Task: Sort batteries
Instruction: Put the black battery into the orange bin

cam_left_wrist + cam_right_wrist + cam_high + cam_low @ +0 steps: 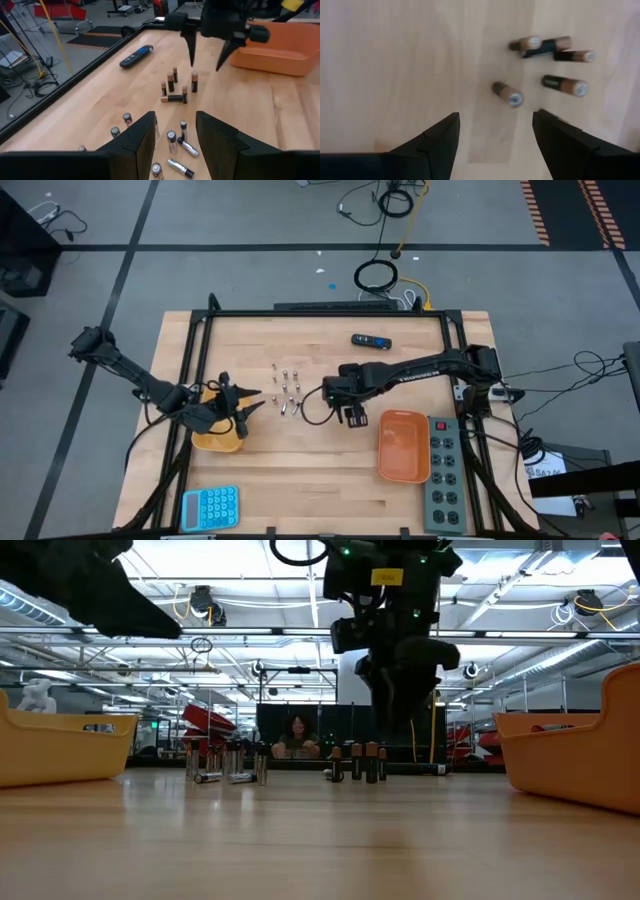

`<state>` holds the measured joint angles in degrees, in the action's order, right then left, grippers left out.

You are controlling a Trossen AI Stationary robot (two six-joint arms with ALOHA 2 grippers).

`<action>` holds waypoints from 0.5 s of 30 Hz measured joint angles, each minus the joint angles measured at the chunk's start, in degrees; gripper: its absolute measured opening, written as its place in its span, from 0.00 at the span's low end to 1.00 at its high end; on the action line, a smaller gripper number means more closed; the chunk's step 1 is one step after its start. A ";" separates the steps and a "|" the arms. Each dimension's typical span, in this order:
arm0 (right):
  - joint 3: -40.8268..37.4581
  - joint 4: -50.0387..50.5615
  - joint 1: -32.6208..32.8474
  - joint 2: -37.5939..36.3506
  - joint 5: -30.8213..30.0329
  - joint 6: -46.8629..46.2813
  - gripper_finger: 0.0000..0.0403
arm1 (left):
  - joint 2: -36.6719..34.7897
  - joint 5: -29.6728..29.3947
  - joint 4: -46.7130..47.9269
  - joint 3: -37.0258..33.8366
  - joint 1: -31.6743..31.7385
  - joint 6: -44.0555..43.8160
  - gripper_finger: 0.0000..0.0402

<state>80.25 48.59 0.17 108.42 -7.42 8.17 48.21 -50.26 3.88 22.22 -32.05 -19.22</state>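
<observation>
Six dark batteries (pixel 510 94) lie below open jaws.

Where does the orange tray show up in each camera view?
High view: orange tray, lower right, beside the power strip.
Low view: its wall at the right edge.
Left wrist view: upper right, behind the right end effector.
Right wrist view: not in it.
Shared landmark: the copper-topped batteries.

Counting now: six copper-topped dark batteries (pixel 171 81) are clustering together, at least seven silvery batteries (pixel 172 141) showing nearby, two trays (pixel 404 445) sitting out, one calculator (pixel 210 507).
</observation>
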 joint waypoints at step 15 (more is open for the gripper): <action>-0.40 -4.33 -2.41 1.01 3.08 1.96 0.60 | 1.07 -0.22 -6.57 -2.93 -1.52 -0.08 0.38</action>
<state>79.85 44.26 -2.24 109.43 -4.34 10.13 49.28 -50.48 -2.68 19.29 -33.57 -19.31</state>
